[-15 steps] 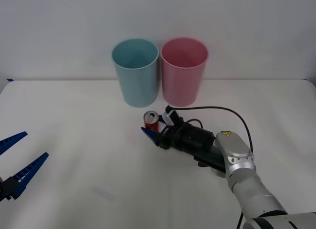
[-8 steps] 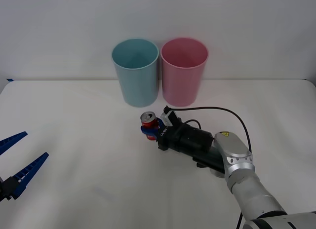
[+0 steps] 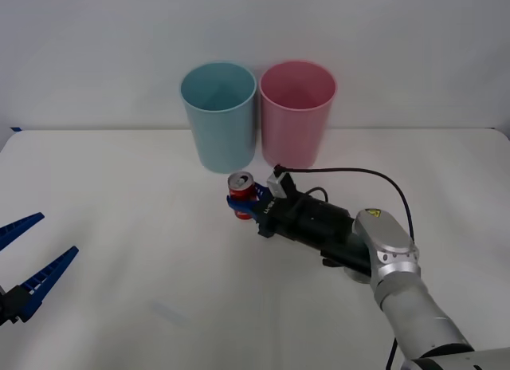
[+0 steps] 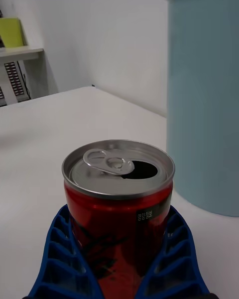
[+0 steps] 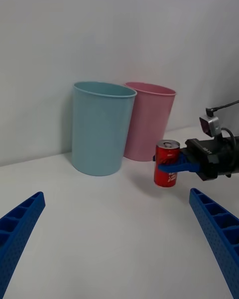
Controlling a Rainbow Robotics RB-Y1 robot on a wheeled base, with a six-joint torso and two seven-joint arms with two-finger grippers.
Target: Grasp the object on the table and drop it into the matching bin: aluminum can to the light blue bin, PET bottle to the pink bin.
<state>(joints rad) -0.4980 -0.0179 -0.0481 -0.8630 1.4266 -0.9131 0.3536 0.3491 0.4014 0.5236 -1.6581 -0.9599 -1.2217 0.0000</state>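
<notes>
Moved since the earlier frames: the right pincer (image 3: 243, 204), formerly spread around the can (image 3: 241, 194) where it stood on the desk (image 3: 119, 226), is now pressed onto it, and the can sits a little higher and nearer the bins, seemingly just off the surface. Can: red, silver top, tab opened; held upright, blue fingers (image 4: 172, 259) pinching its lower body on both sides. Position: in front of the light blue bin (image 3: 219, 115), close to its base, well below its rim. Pink bin (image 3: 297, 113): touching or just beside the blue one, on its right. Left pincer (image 3: 28, 266): parked at the near left of the desk, fingers spread, holding nothing. Progress: grasp done, lift apparently begun. Remaining, by judgement: raise the can above the blue rim, carry it over the opening, release. Neither bin shows any contents.
</notes>
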